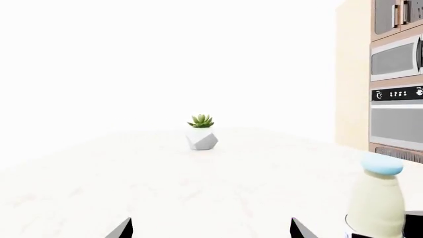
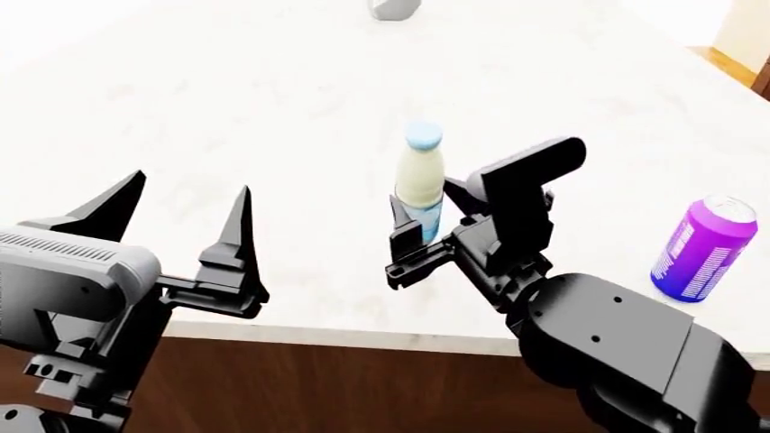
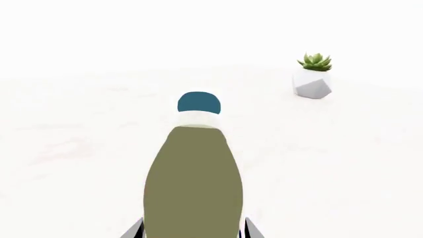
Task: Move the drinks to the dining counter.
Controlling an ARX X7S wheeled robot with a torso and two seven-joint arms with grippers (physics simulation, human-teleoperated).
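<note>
**Bottle down on the bench, release pending**

Well left of the bottle (image 2: 419,185): left jaws, spread wide and empty, hanging over the front edge of the bench (image 2: 241,90). No part in this step, by the look of it.

At the bottle itself: right jaws, one on each side of the label, very close or touching. Cannot tell whether pressing or already slackened. Upright, near the front edge, apparently standing on the white top, so probably the set-down stage for this drink. Judged as already at its goal, given the plain white top and the brown base beneath.

Next, most likely: open the right jaws evenly, then draw straight back toward the front edge without brushing the label. Tall and slim, so likely quick to tip under any sideways nudge.

Right of the bottle and slightly nearer the front edge: purple can (image 2: 708,248), upright on the bench, well apart from bottle and arm. Delivered too, on this reading. No sign of the orange-yellow can in any view; probably the remaining fetch.

Containers, taken the same way:
- Far behind the bottle, a touch to its left: faceted white pot (image 1: 201,138) holding a small green succulent.
- Bottle: blue cap on, filled with a pale milky liquid nearly to the neck.
- Can: silver top in place; too small to tell if opened.
</note>
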